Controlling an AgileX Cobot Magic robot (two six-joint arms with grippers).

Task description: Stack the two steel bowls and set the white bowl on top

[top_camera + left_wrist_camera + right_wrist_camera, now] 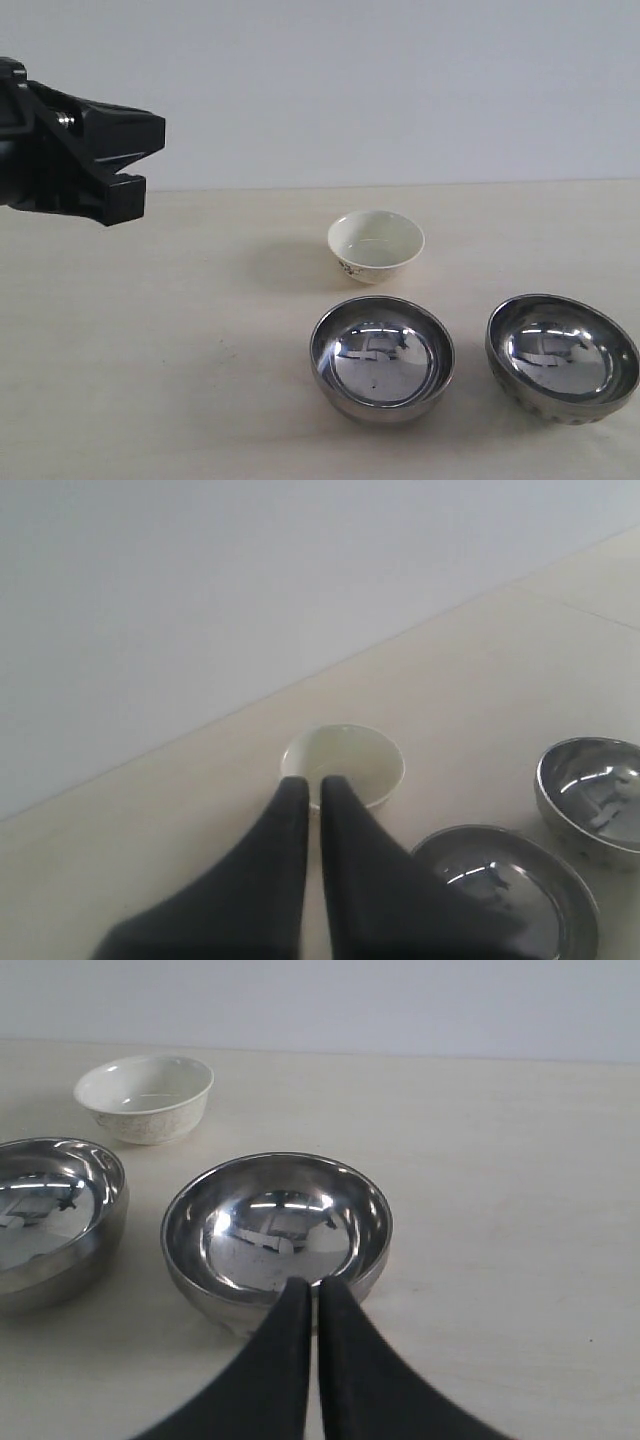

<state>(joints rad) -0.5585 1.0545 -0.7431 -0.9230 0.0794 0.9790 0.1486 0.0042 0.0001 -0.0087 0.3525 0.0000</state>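
A: Progress check, quick. Anything stacked yet?

B: No. 0 of 2 stacking steps done. All 3 bowls sit apart on the desk, each upright and empty.

A: Go left to right.

B: Far left, the left arm hangs high, well apart from the bowls. On it the left jaws are together and hold nothing. In the left wrist view their tips point toward the white bowl.

A: Where is that bowl?

B: Mid-desk at the back, just behind the plain steel bowl, not touching it. Right of that one, near but apart, is the dimpled steel bowl.

A: And the right side?

B: Only the right wrist view shows the right jaws. They are pressed together and empty, with their tips in front of the near rim of the dimpled steel bowl. I cannot tell if they touch it.

A: So what's left?

B: Everything, by my read. 1 steel bowl goes into the other, then the white bowl goes on top. Whichever jaws do the picking have to part first.
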